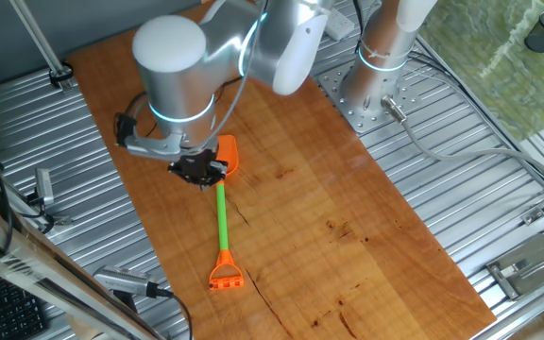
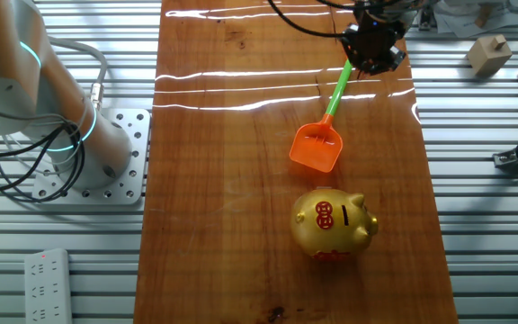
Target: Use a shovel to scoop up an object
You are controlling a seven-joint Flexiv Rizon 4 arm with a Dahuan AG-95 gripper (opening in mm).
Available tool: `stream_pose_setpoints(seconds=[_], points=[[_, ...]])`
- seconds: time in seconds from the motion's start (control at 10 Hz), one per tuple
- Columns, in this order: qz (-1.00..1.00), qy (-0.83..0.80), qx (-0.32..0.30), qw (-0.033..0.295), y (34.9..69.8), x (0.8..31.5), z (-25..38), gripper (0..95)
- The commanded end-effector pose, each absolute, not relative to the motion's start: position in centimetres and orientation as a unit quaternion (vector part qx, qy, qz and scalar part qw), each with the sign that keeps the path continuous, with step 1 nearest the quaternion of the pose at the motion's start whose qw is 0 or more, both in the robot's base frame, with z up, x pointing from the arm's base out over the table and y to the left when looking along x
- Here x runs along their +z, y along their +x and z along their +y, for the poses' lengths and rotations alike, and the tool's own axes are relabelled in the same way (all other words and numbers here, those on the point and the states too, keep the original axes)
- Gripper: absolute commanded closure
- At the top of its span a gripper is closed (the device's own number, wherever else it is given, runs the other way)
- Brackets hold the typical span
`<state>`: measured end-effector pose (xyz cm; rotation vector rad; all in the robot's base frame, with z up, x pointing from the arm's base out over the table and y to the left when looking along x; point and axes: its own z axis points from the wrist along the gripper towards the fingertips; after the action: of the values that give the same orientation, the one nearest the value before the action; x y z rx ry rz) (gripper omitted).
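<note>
The shovel lies flat on the wooden board: orange blade (image 1: 228,156), green shaft (image 1: 222,215) and orange D-loop end (image 1: 225,276). In the other fixed view its blade (image 2: 317,147) points toward the gold piggy bank and the shaft (image 2: 337,94) runs up under the gripper; the loop end is hidden. My gripper (image 1: 199,171) hangs over the shaft, pointing down; it also shows in the other fixed view (image 2: 373,47). Its fingers are shut and clear of the shaft. The tiny grey-tan block is not in view on the board.
A shiny gold piggy bank (image 2: 334,223) with red marks stands just beyond the blade. A larger tan wooden block (image 2: 488,54) sits on the ribbed metal table right of the board. The arm's base (image 2: 106,153) and cables flank the board (image 1: 348,217).
</note>
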<state>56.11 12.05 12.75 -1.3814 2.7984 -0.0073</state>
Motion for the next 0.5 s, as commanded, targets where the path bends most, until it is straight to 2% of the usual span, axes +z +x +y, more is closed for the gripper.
stream_pose_setpoints(seconds=[0.1,0.3,0.5], points=[[0.895,-0.445,0.0,0.017,55.91,12.82,11.97,95.0],[0.875,-0.485,-0.002,0.01,55.91,12.82,11.97,95.0],[0.846,-0.532,0.025,-0.02,55.91,12.82,11.97,95.0]])
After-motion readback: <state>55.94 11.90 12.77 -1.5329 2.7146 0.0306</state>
